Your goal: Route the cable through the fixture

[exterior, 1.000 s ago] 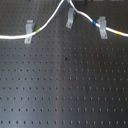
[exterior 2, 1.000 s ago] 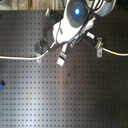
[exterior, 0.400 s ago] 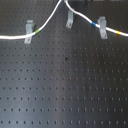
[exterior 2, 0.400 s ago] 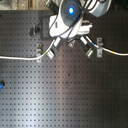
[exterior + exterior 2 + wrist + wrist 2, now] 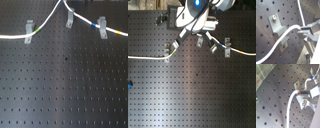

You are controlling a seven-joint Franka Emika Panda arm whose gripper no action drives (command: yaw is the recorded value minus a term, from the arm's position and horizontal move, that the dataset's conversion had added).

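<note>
Above the middle clip (image 5: pixel 69 19) on the black tabletop (image 5: pixel 65 85), your gripper (image 5: pixel 300 32) pinches the cable (image 5: pixel 44 23), which hangs down to the clips on both sides.

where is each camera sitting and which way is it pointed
First exterior view: above the board, looking down; cable over three clips; no robot visible.
Second exterior view: overhead, looking down; arm and hand at the board's far edge.
First wrist view: on the hand, close on one clip; fingers grip the cable.
Second wrist view: on the hand, from its other side; the fingers show.
Shared: both exterior views show the cable and three clips.
</note>
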